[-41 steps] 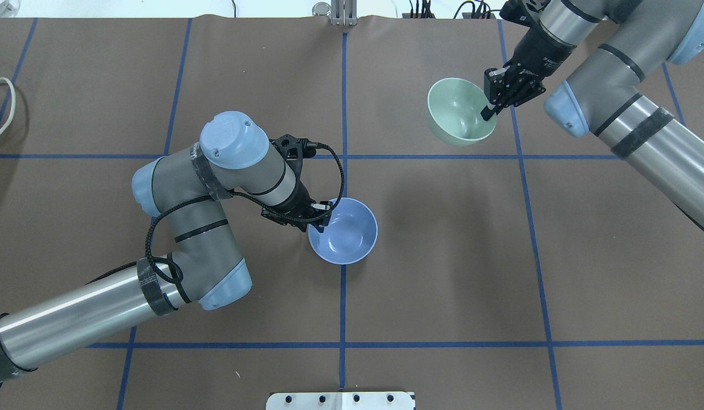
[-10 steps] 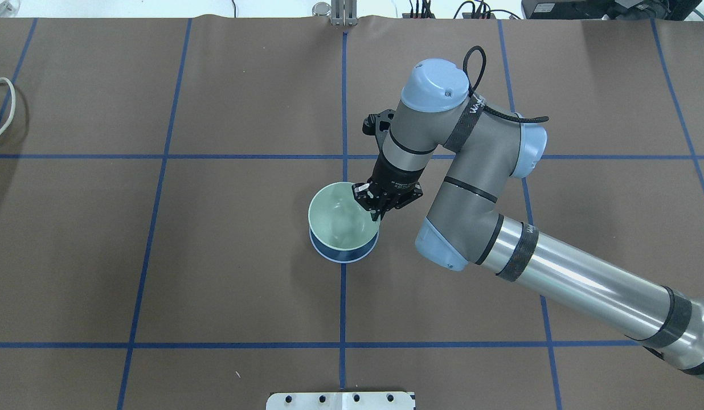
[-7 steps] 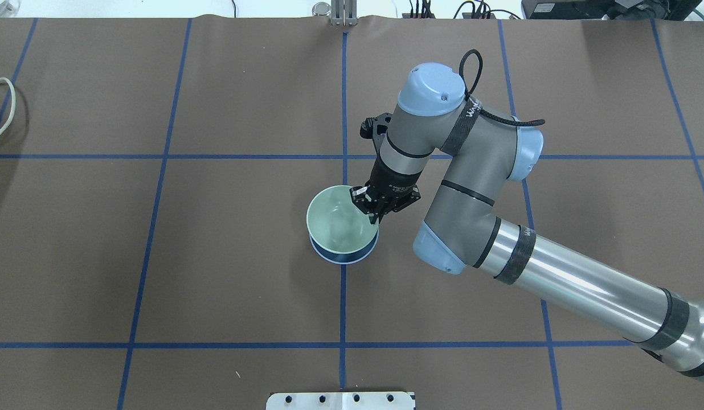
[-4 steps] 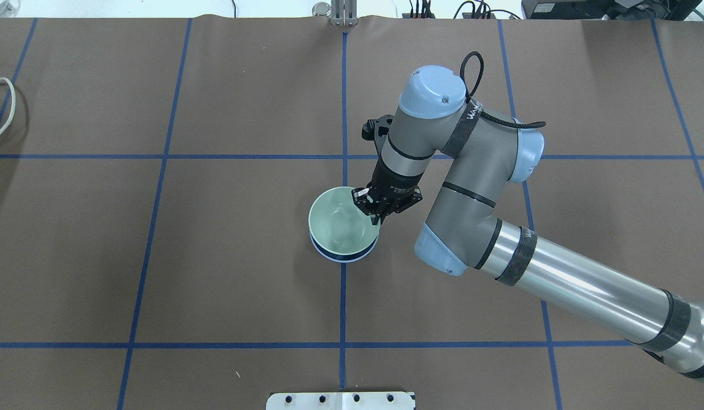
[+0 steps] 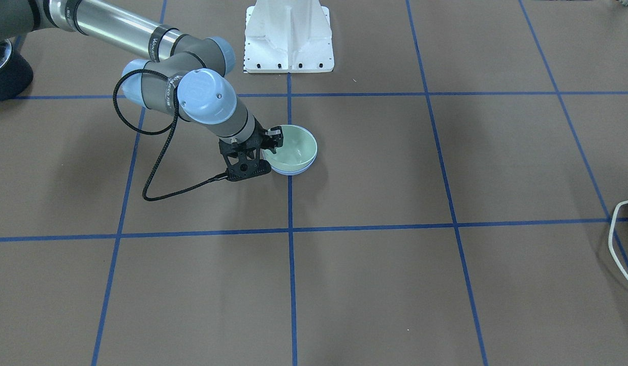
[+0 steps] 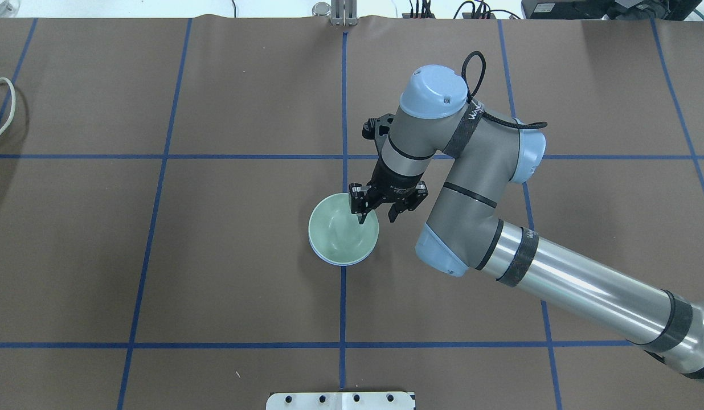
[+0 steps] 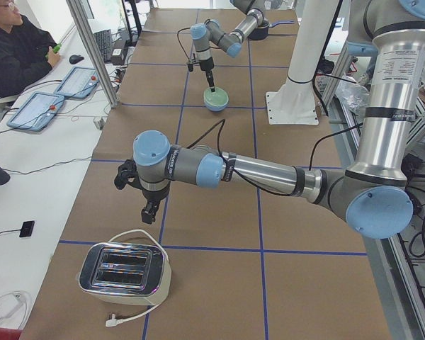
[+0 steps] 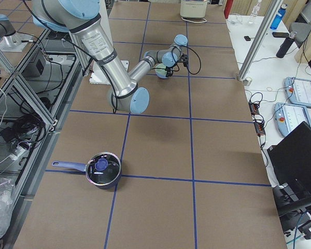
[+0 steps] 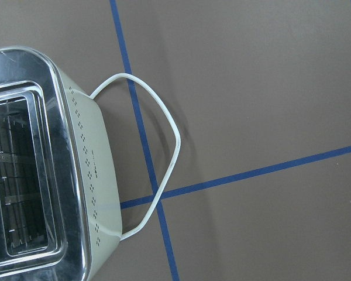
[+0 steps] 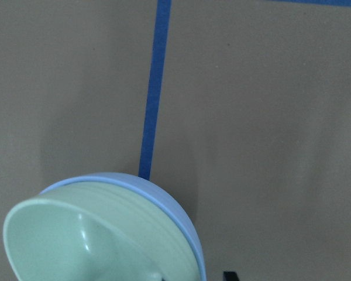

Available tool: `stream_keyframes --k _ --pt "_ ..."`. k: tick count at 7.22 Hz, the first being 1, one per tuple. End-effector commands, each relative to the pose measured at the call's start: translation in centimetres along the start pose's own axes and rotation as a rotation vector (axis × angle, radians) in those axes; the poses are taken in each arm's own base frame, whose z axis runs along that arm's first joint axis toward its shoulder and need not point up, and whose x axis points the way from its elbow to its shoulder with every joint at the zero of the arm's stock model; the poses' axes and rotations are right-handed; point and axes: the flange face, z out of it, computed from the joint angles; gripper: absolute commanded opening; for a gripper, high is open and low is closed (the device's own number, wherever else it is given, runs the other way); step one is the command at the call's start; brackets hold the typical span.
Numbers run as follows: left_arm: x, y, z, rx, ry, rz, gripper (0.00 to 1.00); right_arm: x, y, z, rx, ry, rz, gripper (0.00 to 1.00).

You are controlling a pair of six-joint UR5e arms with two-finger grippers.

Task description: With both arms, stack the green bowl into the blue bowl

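Saw green bowl (image 6: 340, 236) nested in blue bowl (image 5: 293, 173), mid desk (image 6: 215, 256). Right fingers (image 6: 361, 212) spread, one inside green bowl, one outside. A sideways retreat might have hooked and tipped it. Left fingers (image 7: 149, 210): couldn't tell.

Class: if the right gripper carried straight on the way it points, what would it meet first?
The right gripper points down, open astride the rim of the green bowl nested in the blue bowl. Its inner finger would probably meet the green bowl's inside wall first, though depth is unclear.
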Motion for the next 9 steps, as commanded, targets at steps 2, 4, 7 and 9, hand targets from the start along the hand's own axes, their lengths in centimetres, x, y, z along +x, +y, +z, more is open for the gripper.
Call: stream_keyframes --k 2,4,7,9 --pt "-0.3 0.1 0.2 -0.005 0.0 -0.003 0.98 4.5 -3.3 -7.6 0.076 -0.037 0.044 1.0" --pt "-0.2 0.0 0.2 -0.004 0.0 -0.002 0.98 18.7 -7.3 -15.8 0.149 -0.023 0.07 1.0" --pt "-0.3 0.0 0.3 -0.003 0.002 -0.001 0.98 39.6 -10.1 -23.5 0.234 0.112 0.062 1.0" --pt "-0.5 0.3 0.3 -0.001 0.001 -0.003 0.98 47.6 -9.5 -28.3 0.193 0.221 -0.008 1.0"
